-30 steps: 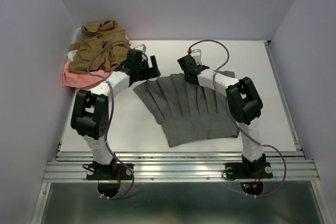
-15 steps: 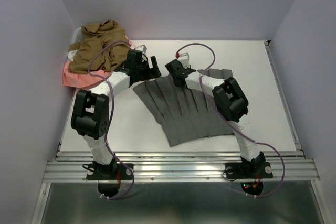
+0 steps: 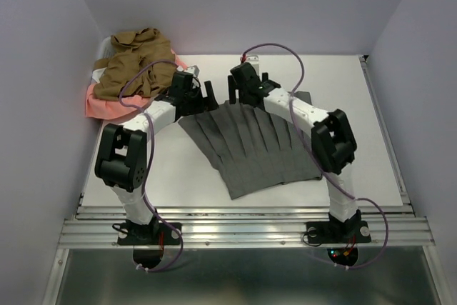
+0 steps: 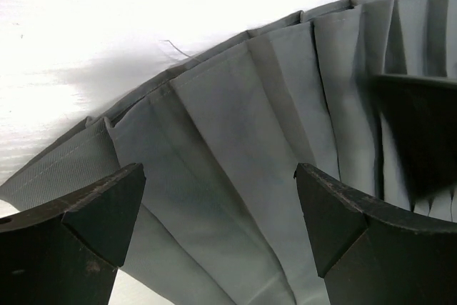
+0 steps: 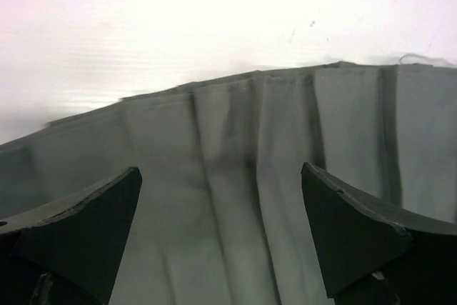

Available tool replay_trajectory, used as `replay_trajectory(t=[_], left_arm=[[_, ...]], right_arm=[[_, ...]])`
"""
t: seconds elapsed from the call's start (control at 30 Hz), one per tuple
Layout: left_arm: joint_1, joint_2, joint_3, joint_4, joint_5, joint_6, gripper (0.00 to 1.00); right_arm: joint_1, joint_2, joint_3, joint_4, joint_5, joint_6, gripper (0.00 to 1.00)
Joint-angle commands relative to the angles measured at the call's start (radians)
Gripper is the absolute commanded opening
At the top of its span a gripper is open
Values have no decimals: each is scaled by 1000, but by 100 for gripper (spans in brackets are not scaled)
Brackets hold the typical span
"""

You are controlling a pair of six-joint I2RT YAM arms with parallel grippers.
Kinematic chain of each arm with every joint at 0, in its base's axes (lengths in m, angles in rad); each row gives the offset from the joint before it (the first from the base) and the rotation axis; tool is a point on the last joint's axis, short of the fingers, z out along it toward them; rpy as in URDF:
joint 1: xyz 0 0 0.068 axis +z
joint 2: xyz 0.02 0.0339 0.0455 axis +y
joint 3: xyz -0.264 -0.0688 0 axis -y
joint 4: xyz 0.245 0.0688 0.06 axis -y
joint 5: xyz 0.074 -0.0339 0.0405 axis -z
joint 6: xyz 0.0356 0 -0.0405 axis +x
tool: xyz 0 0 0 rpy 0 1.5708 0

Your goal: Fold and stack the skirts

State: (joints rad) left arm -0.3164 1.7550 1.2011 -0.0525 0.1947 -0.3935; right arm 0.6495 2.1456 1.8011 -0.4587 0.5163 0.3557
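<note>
on the white table (image 3: 357, 91), the grey skirt (image 3: 257, 148) lies fanned out flat, its pleats running toward the arm bases. well to the left of the grey skirt, by the wall, the tan-brown skirt (image 3: 132, 62) sits heaped on the salmon-pink skirt (image 3: 100, 105). over the grey skirt's far edge, the left gripper (image 4: 220, 169) hangs with jaws spread wide, holding nothing. the right gripper (image 5: 221, 171), just beside it, also stands wide open, gripping no cloth.

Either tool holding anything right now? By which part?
Nothing is held. The left tool and the right tool both stand open above the far edge of the grey skirt, no cloth pinched in either.
</note>
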Motion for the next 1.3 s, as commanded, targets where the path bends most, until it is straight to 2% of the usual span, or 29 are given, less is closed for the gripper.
replay_trajectory(t=[0.0,0.17,0.3,0.43,0.63,0.83,1.27], left_arm=[[7,-94,-20,6,17,7,99],[7,-111,-38,10,48,10,99],[7,-94,-38,17,63,18,99],[5,-60,-37,31,81,27,99],[5,24,-14,34,74,31,99],[5,84,18,14,8,41,99],[13,129,31,6,-12,47,99]], right_arm=[[6,-212,-57,90,-154,-14,100],[-34,-311,-204,187,-315,3,100],[-117,-328,-287,294,-577,46,100],[-226,-317,-365,421,-768,127,100],[-248,-233,-338,427,-788,112,100],[-248,-130,-298,425,-791,100,100],[-248,23,-187,425,-877,89,100]])
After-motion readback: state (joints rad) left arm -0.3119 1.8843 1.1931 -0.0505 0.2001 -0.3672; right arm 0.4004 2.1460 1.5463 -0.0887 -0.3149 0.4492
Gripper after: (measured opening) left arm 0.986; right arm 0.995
